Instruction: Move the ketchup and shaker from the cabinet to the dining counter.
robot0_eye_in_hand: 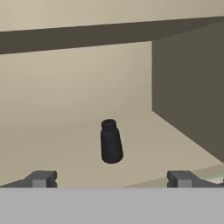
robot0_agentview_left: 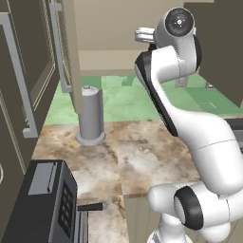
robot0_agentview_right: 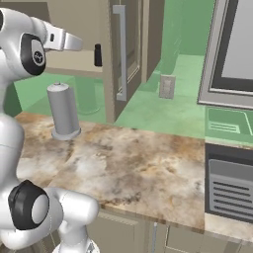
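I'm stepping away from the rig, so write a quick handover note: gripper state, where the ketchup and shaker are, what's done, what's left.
Gripper: open, holding nothing, pointed into the open cabinet.
Shaker: upright on the cabinet shelf, straight ahead between the fingertips, not yet reached.
Ketchup: can't place it from these views.
Done: cabinet door open, arm lined up on the shaker.
Left: grasp the shaker, carry it to the dining counter, then deal with the ketchup.

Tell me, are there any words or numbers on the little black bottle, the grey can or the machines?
None can be read.
shaker: plain black, no label.
grey cylinder: plain, no writing.
black appliance: its buttons are too small and blurred to read.
wall plate: blank.
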You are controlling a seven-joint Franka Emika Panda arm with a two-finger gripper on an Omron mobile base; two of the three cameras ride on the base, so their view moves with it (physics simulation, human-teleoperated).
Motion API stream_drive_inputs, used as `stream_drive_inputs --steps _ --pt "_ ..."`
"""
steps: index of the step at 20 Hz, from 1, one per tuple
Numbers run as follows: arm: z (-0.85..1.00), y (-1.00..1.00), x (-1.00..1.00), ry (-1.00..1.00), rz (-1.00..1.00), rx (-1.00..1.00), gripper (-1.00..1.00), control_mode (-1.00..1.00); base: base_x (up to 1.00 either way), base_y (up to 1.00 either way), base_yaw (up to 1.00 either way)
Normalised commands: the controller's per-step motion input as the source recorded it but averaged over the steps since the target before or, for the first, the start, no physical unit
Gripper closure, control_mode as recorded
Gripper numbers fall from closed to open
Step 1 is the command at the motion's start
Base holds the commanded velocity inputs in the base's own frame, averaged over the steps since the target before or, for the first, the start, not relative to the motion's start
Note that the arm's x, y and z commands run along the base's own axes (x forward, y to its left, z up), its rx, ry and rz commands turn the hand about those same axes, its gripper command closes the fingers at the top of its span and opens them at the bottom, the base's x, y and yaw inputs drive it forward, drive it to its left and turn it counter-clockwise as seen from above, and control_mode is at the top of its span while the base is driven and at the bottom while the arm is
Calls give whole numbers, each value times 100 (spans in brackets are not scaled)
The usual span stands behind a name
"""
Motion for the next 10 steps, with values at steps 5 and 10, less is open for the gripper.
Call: stream_drive_inputs --steps 5,10 --pt "-20 0 18 -2 0 0 -100 -100 0 0 0" --pt "-11 0 19 0 0 -1 -100 -100 0 0 0"
